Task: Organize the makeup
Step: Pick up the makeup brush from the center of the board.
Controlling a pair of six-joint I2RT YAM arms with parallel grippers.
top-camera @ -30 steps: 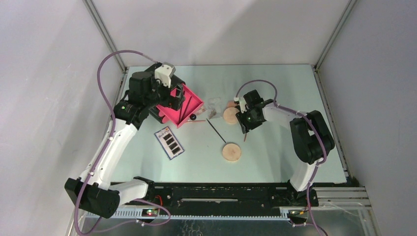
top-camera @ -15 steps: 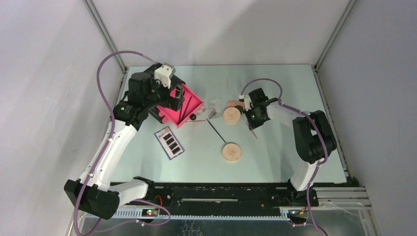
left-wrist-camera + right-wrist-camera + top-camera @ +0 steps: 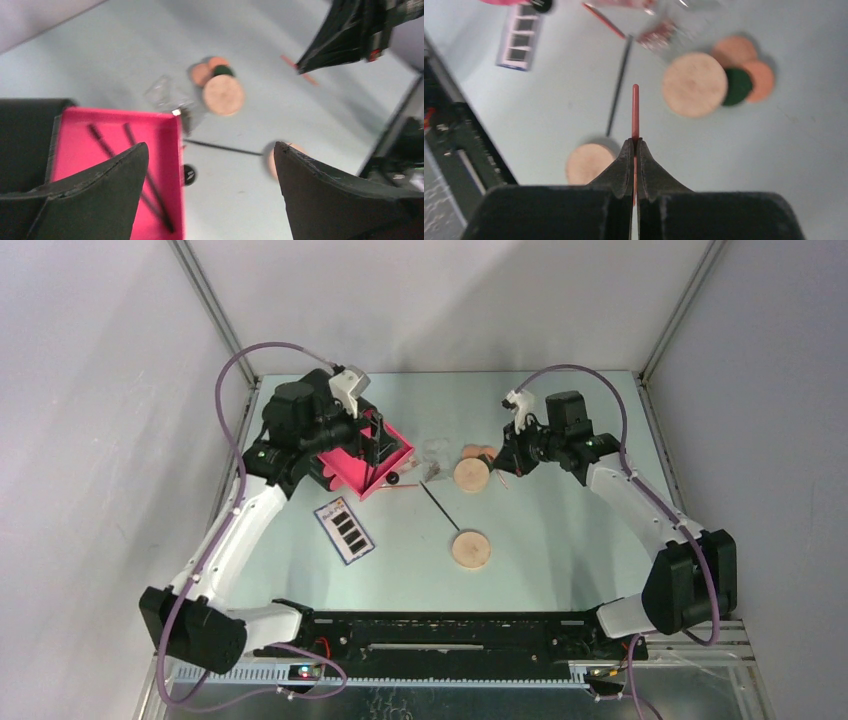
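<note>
My right gripper is shut on a thin pink stick, held above the table just right of the upper tan disc. Peach rounds and a dark-green round lie against that disc. A second tan disc lies nearer, with a thin black stick running to it. The palette lies at the left and the clear packet sits beside the pink drawer. My left gripper hangs open over the drawer's edge, holding nothing.
The pulled-out pink drawer holds black sticks. A small black round and another pink stick lie by its near corner. The black box body is mostly hidden under my left arm. Walls enclose the table on three sides.
My right gripper shut on the pink stick, lifted it off the table and swung up and back toward the upper tan disc. My left gripper shifted slightly right, still open.
</note>
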